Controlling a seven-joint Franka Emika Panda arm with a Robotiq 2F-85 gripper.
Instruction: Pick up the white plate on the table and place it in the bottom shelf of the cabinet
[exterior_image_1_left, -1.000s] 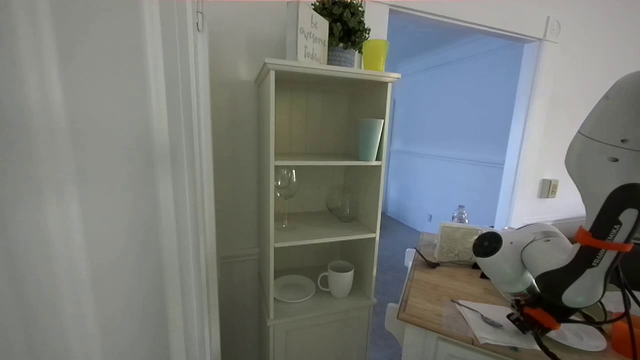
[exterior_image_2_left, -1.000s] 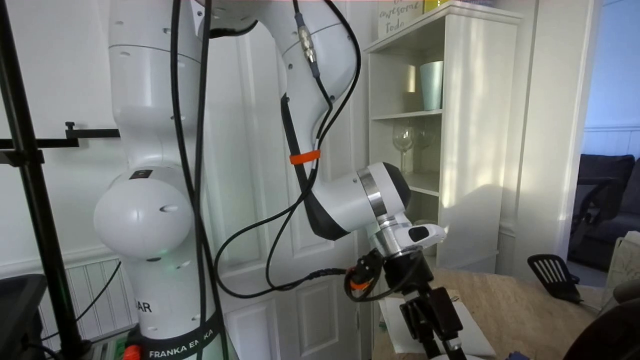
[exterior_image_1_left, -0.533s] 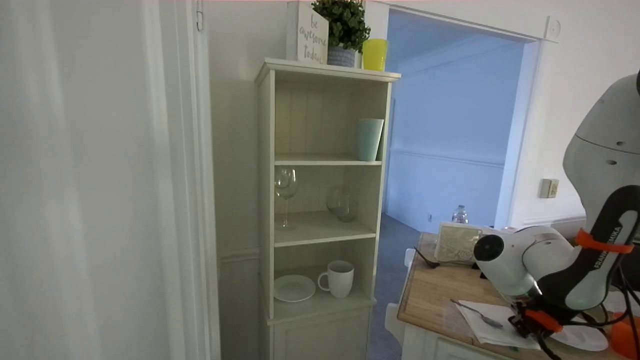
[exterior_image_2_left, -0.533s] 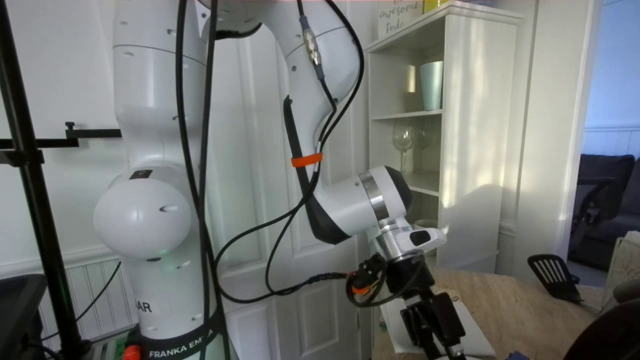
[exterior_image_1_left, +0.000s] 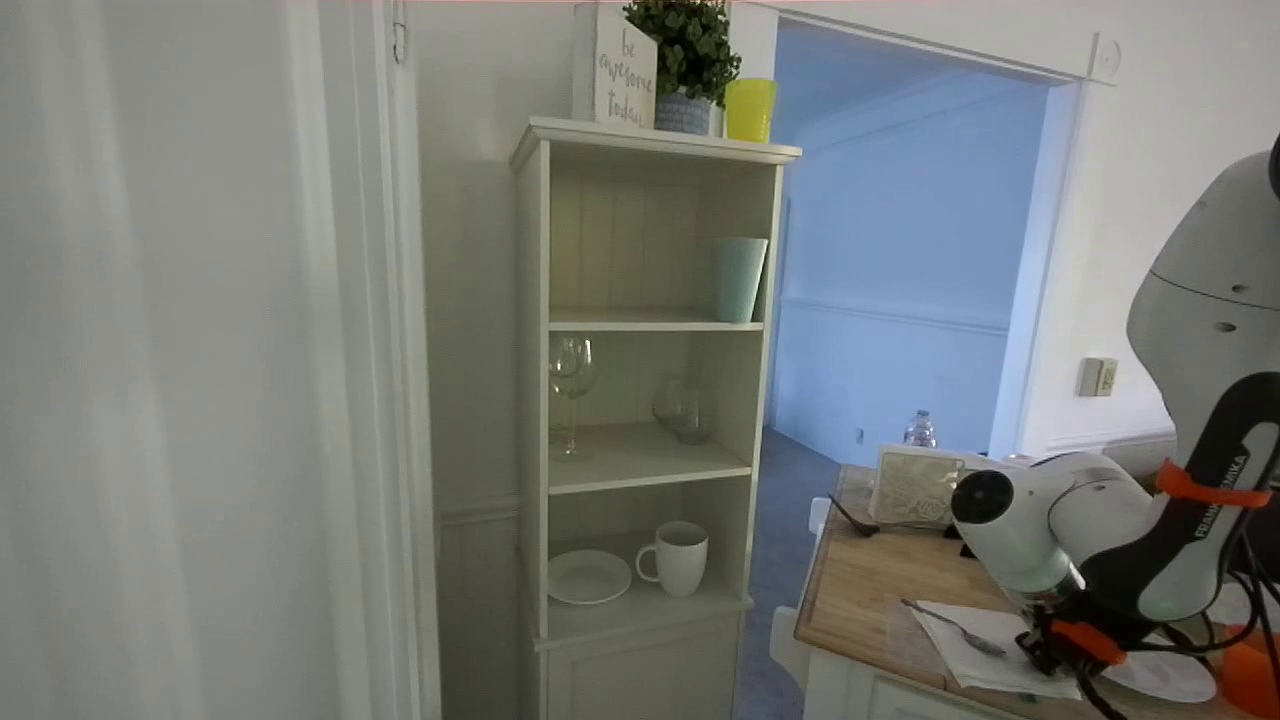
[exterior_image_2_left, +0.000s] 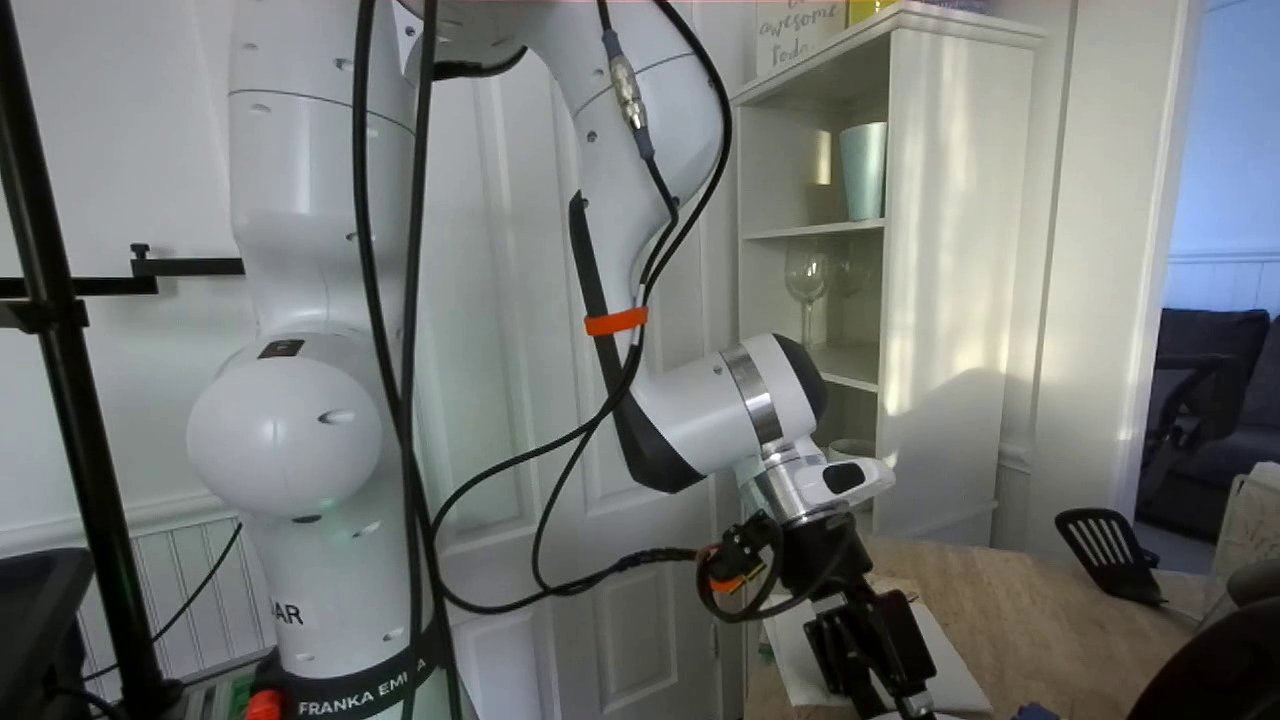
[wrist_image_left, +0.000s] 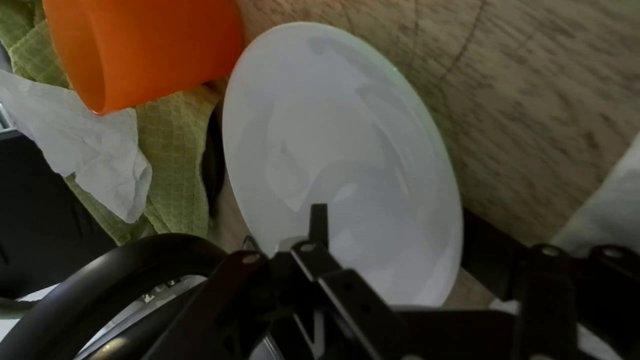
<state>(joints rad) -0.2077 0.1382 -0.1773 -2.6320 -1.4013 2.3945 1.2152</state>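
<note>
Wrist view: white plate (wrist_image_left: 325, 130) face up on the table (wrist_image_left: 525, 100), lower part behind the pincer (wrist_image_left: 394, 225). Pincer spread: one finger above the plate's inner face, the opposite one just outside the rim, rim in the gap. Contact: can't tell. Orange cup (wrist_image_left: 170, 45) just beside the plate; green cloth (wrist_image_left: 172, 155) next to both, crumpled white paper (wrist_image_left: 100, 145) over part of it.

In an exterior view: white plate on the table, lower right, partly behind pincer and arm (exterior_image_1_left: 1100, 520). Near it, white sheet (exterior_image_1_left: 1000, 680), metal utensil (exterior_image_1_left: 950, 625) lying mostly on that. Cabinet (exterior_image_1_left: 532, 400) apart from the table; bottom shelf (exterior_image_1_left: 655, 618) has shelf plate (exterior_image_1_left: 588, 577) and white mug (exterior_image_1_left: 680, 565) side by side. Wine glass (exterior_image_1_left: 572, 370) and round glass (exterior_image_1_left: 688, 412) one level up, pale blue tumbler (exterior_image_1_left: 740, 280) above those. On top: lettered sign (exterior_image_1_left: 625, 75), potted plant (exterior_image_1_left: 684, 60), yellow cup (exterior_image_1_left: 750, 110).

In an exterior view: arm angled down, pincer's lower end at the frame's bottom edge. Black slotted spatula (exterior_image_2_left: 1105, 555) at the table's far edge.
</note>
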